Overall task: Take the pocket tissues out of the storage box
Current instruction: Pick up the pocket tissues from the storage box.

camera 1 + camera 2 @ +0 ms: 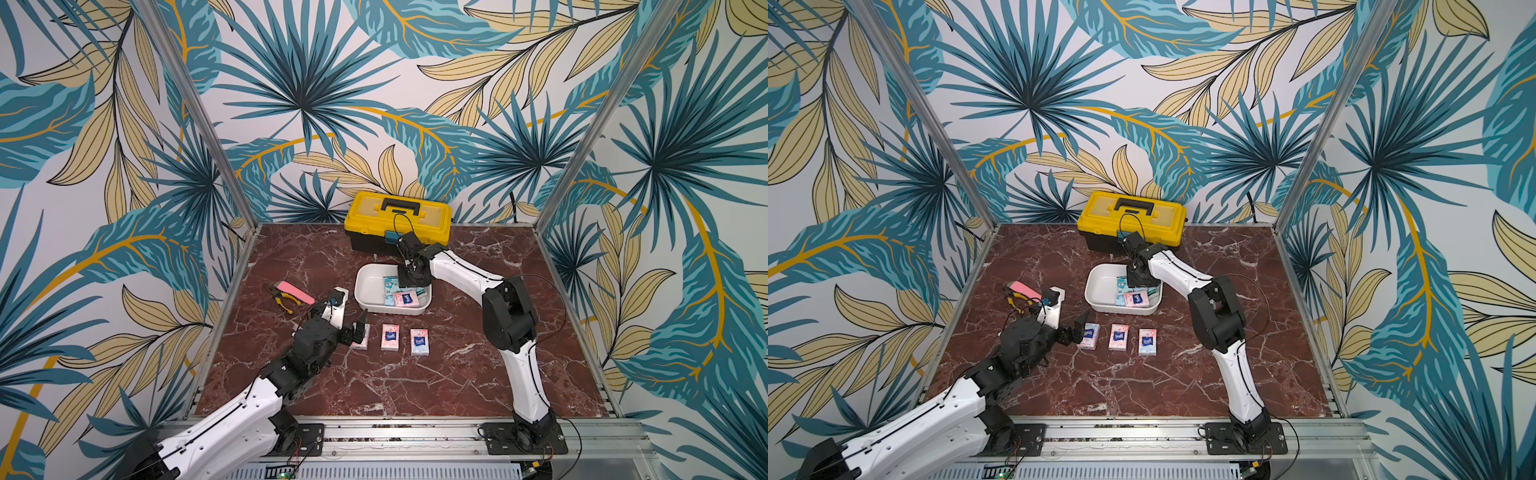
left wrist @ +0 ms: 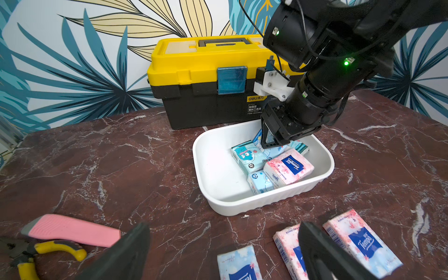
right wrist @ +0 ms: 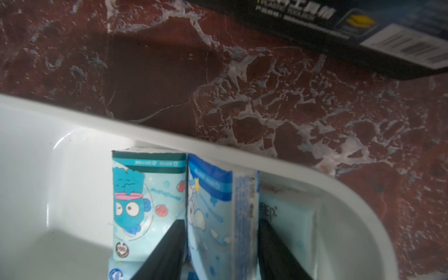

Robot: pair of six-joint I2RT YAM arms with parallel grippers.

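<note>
Pocket tissues [image 2: 271, 164] pack the storage box [image 2: 213, 169]; right gripper [image 3: 221, 252] pinches one blue packet [image 3: 213, 213], neighbours [image 3: 145, 201] may snag; left gripper [image 2: 225, 228] wide.

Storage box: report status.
Left pincer open. Right pincer gripping blue packet in box. Three packets out on table. Toolbox behind box, apart.

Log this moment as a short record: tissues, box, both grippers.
On table: three pocket tissues in a row
In storage box: five packets visible, pink Tempo packet on top
Right gripper: inside box, jaws against both sides of light blue packet
Left gripper: open, beside the row
</note>
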